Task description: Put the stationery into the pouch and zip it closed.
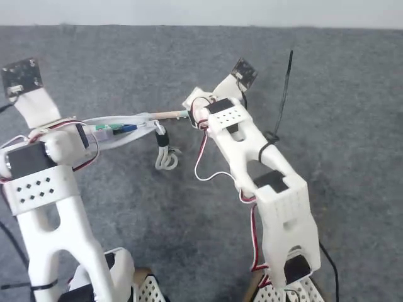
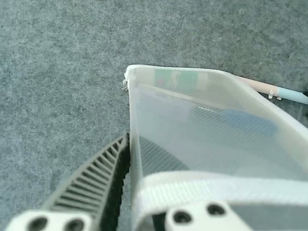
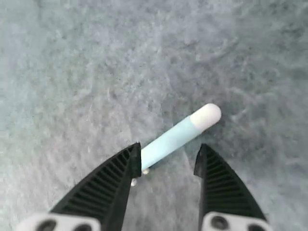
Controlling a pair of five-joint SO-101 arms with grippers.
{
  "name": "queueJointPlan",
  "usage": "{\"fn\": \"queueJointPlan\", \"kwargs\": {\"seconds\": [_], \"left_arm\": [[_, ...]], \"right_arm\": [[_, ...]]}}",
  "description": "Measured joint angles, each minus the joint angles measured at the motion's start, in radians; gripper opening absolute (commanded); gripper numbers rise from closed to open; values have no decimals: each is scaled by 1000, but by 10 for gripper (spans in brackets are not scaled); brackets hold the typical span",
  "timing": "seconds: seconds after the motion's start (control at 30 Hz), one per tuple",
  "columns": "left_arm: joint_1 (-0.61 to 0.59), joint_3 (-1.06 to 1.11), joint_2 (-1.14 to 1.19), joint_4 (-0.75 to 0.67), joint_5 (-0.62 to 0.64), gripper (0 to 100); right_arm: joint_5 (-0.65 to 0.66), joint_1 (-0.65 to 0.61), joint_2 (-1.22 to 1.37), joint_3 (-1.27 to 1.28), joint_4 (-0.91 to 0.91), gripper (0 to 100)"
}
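- Holds the pouch [image 1: 119,131] off the carpet [image 1: 352,94] with the left gripper [image 2: 134,144], fingers pinching the rim at the left end of the pouch mouth. Probably done to keep that mouth taut and turned toward the other arm.
- Presses the visible black finger [image 2: 103,173] against the pouch wall. Hides the opposing finger behind the pouch, so the pinch is judged from the lifted pouch.
- Sets the right gripper [image 3: 168,150] just beyond the pouch mouth, fingers spread either side of a pen [image 3: 179,134]. Cannot tell whether one fingertip touches it.
- Leaves the pen's far end at or just inside the pouch mouth, with the capped tail sticking out. Looks arranged for a push deeper in.
- Carries green and blue stationery [image 1: 116,128] inside the pouch already.
- Dangles a white loop [image 1: 167,157] below the pouch mouth.
- Leaves the zip not yet drawn, judging by the pen through the mouth.
- Spreads grey felt-like carpet beneath and all round the pouch, and shows a pale wall strip [image 1: 189,12] far beyond the pouch.
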Motion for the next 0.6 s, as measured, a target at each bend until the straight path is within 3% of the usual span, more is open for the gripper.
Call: {"fn": "queueJointPlan", "kwargs": {"seconds": [0.23,0.43,0.6], "left_arm": [[0,0,0,0,0,13],[0,0,0,0,0,13],[-2,0,0,0,0,13]], "right_arm": [[-2,25,104,-112,5,171],[-2,37,206,-279,132,17],[-8,48,318,-471,259,6]]}}
